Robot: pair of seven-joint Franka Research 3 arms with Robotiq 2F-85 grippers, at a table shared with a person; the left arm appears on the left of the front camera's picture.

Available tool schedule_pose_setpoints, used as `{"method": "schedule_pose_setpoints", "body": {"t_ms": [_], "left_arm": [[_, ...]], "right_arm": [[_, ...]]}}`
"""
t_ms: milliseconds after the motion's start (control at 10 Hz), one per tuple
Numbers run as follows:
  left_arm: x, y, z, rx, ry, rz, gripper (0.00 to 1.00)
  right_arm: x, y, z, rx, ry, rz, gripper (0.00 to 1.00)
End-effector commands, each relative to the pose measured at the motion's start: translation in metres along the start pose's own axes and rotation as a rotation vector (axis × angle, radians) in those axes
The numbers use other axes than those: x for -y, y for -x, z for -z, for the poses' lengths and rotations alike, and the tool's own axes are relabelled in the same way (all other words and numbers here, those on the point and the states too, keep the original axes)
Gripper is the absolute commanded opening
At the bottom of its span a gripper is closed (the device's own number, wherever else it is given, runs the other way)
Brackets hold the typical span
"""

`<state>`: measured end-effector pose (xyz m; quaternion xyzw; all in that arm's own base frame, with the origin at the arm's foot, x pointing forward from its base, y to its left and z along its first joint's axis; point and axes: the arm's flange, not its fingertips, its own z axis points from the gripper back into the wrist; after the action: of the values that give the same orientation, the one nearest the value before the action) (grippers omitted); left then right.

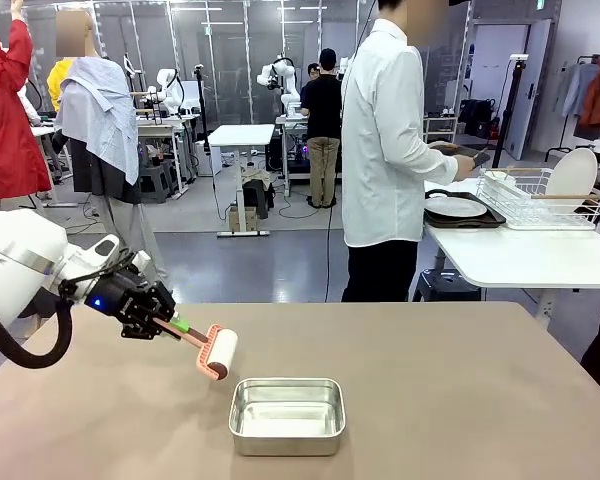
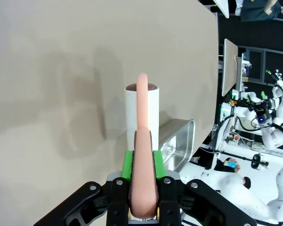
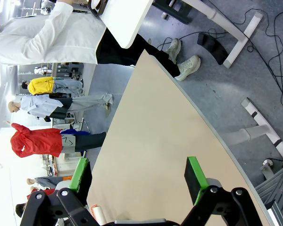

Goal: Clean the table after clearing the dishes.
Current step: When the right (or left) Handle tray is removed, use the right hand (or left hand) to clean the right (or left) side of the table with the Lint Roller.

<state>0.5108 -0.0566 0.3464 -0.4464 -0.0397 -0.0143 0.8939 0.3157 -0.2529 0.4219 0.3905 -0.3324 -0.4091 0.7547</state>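
Observation:
My left gripper (image 1: 175,325) is shut on the pink handle of a white lint roller (image 1: 221,352), which hovers just over the taupe table (image 1: 430,400) at its left side. In the left wrist view the green pads clamp the handle at my left gripper (image 2: 142,162), and the roller (image 2: 132,113) points out over the bare table top (image 2: 61,70). My right gripper (image 3: 137,176) is open above the table (image 3: 151,141) with nothing between its fingers. A white plate (image 1: 455,207) lies on a dark tray (image 1: 468,222) on the white side table.
A small steel pan (image 1: 286,415) sits on the table just right of the roller, also seen as the pan (image 2: 177,141) in the left wrist view. A person in a white shirt (image 1: 385,150) stands at the white table by a dish rack (image 1: 540,195).

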Motion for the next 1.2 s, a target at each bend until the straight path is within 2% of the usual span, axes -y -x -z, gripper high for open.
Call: {"method": "schedule_pose_setpoints", "body": {"t_ms": [0, 400, 800, 1100], "left_arm": [[-0.014, 0.003, 0.010, 0.026, 0.029, -0.001, 0.20], [-0.056, -0.002, 0.005, 0.073, 0.049, -0.095, 0.20], [-0.079, -0.010, -0.010, 0.072, 0.044, -0.064, 0.20], [-0.083, -0.012, -0.031, -0.017, -0.032, -0.048, 0.20]], "right_arm": [[0.000, -0.001, -0.002, -0.006, 0.001, -0.006, 1.00], [0.000, -0.001, -0.002, -0.006, 0.001, -0.006, 1.00], [0.000, -0.001, -0.002, -0.006, 0.001, -0.006, 1.00], [0.000, -0.001, -0.002, -0.006, 0.001, -0.006, 1.00]]}}
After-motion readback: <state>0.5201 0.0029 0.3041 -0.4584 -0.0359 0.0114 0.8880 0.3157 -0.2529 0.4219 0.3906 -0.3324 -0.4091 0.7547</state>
